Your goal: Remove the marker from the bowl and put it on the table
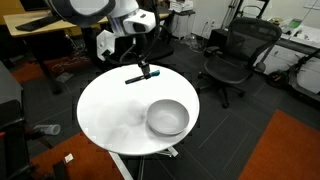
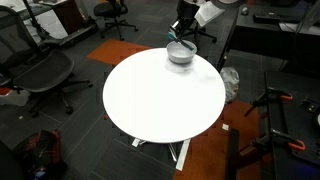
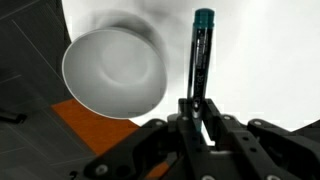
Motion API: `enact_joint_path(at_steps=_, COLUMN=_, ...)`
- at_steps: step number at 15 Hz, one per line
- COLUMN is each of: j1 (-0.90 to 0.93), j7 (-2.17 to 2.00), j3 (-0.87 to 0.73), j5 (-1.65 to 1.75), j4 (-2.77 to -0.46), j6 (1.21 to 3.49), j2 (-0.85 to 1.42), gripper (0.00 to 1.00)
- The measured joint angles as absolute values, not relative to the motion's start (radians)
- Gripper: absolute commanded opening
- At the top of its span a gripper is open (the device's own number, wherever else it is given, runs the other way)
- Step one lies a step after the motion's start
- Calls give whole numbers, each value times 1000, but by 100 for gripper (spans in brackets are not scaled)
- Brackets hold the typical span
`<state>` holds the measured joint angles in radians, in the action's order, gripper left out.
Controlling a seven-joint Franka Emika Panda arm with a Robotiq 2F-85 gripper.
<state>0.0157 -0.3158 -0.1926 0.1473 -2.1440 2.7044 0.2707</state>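
Matt pale bowl (image 3: 113, 72), smooth matt white table (image 1: 110, 110), glossy marker (image 3: 200, 55).

Office or lab workspace. Black mesh swivel chairs (image 1: 238, 55) on castors, wooden desk (image 1: 40, 30) behind, dark carpet tiles (image 1: 250, 120) with orange section (image 1: 285, 150), round white tabletop (image 1: 110, 105) on pedestal, robot arm (image 1: 95, 8) reaching over it.

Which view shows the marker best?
The wrist view: the marker shows there at full length, held in the gripper. Both exterior views show the marker too, but only as a small stick.
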Motion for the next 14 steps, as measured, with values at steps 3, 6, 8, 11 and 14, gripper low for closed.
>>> enact_joint_path(at_steps=3, j1=35, j7=-315, j3=-159, j5=156, j4=-2199, j6=2705, j2=234, gripper=5)
enact_joint_path(at_steps=6, j1=38, j7=-315, j3=-127, j5=156, j4=-2237, j6=2705, j2=227, gripper=5)
enact_joint_path(at_steps=8, j1=38, j7=-315, j3=-121, j5=156, j4=-2258, j6=2705, j2=230, gripper=5)
enact_joint_path(at_steps=11, j1=37, j7=-320, j3=-125, j5=156, j4=-2272, j6=2705, j2=249, gripper=5)
enact_joint_path(at_steps=14, j1=34, j7=-321, j3=-133, j5=155, j4=-2271, j6=2705, j2=287, gripper=5)
